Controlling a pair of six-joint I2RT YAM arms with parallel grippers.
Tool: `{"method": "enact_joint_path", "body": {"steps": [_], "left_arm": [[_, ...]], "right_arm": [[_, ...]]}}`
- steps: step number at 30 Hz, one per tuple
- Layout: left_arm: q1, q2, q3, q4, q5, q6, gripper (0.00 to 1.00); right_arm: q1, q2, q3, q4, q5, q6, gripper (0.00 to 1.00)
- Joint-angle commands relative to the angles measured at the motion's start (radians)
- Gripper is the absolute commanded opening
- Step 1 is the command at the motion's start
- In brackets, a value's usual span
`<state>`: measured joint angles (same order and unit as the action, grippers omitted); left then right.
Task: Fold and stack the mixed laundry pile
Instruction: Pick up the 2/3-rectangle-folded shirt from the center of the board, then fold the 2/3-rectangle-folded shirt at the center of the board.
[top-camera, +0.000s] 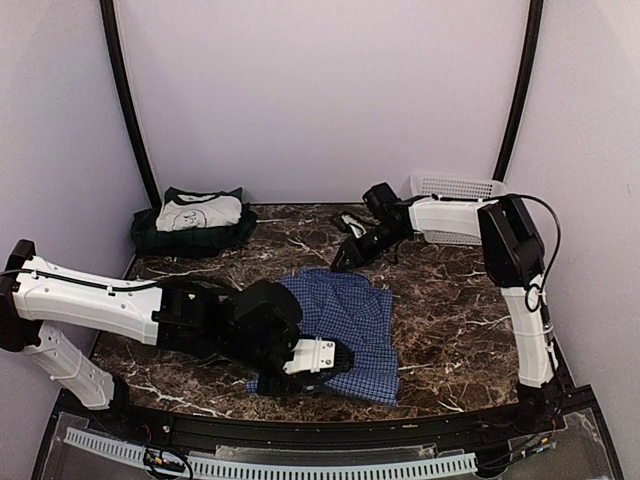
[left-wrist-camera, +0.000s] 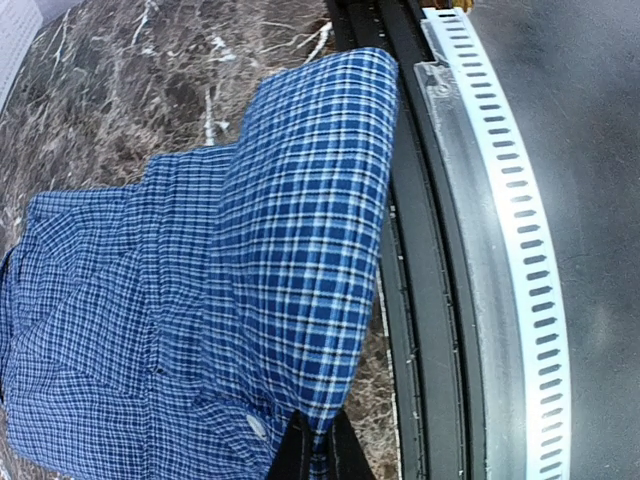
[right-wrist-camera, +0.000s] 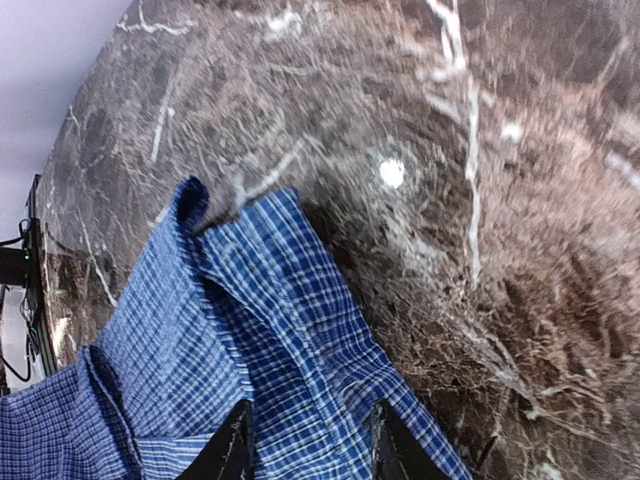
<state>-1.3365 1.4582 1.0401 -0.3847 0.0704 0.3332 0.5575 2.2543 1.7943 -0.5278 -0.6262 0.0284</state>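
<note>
since the left gripper (top-camera: 335, 358) is clamped on only a thin pinch of the shirt (top-camera: 345, 305) hem, that hem could slip out mid-fold, i'd say. the shirt lies mid-table, its near edge lifted close by the black rail (left-wrist-camera: 415, 300). a careless pull might drag it off the front. the right gripper (top-camera: 347, 262) hovers over the far edge, jaws part open, gripping nothing i can see. so nothing pins that end, and the whole shirt may slide instead of folding. count: 2 arms, 1 blue shirt, 2 garments stacked back left, a white one (top-camera: 200, 210) on a green plaid (top-camera: 190, 240), and 1 basket (top-camera: 455, 186) back right.
</note>
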Motion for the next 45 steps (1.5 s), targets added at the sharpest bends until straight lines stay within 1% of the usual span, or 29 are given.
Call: {"method": "enact_joint_path", "body": {"steps": [1, 10, 15, 21, 25, 30, 33, 35, 37, 41, 42, 45], "left_arm": [[0.089, -0.007, 0.051, -0.031, 0.047, 0.031, 0.0], [0.227, 0.096, 0.151, 0.037, 0.042, 0.17, 0.0], [0.3, 0.181, 0.201, 0.09, 0.0, 0.281, 0.0], [0.367, 0.27, 0.253, 0.173, 0.013, 0.383, 0.0], [0.402, 0.331, 0.243, 0.249, 0.014, 0.425, 0.0], [0.414, 0.375, 0.165, 0.43, 0.005, 0.481, 0.0], [0.414, 0.391, 0.133, 0.446, 0.006, 0.47, 0.0], [0.41, 0.376, 0.099, 0.451, 0.036, 0.447, 0.0], [0.394, 0.356, 0.053, 0.464, 0.061, 0.421, 0.0], [0.338, 0.343, -0.034, 0.467, 0.054, 0.353, 0.0], [0.321, 0.337, -0.067, 0.469, 0.055, 0.328, 0.0], [0.278, 0.329, -0.111, 0.454, 0.056, 0.271, 0.0]], "right_arm": [[0.012, 0.084, 0.021, -0.036, -0.026, -0.022, 0.36], [0.025, 0.1, 0.002, -0.046, -0.04, -0.07, 0.29], [0.03, 0.096, -0.016, -0.039, -0.066, -0.077, 0.28], [0.035, 0.085, -0.039, -0.029, -0.092, -0.08, 0.26], [0.046, 0.071, -0.051, -0.028, -0.113, -0.089, 0.25], [0.066, 0.072, -0.055, -0.036, -0.124, -0.094, 0.22], [0.087, 0.064, -0.072, -0.037, -0.125, -0.092, 0.22], [0.105, 0.051, -0.094, -0.029, -0.13, -0.085, 0.22], [0.123, 0.024, -0.146, -0.001, -0.134, -0.068, 0.22], [0.147, -0.044, -0.25, 0.057, -0.137, -0.029, 0.22], [0.148, -0.067, -0.272, 0.069, -0.135, -0.01, 0.23], [0.142, -0.134, -0.292, 0.057, -0.085, 0.002, 0.32]]}}
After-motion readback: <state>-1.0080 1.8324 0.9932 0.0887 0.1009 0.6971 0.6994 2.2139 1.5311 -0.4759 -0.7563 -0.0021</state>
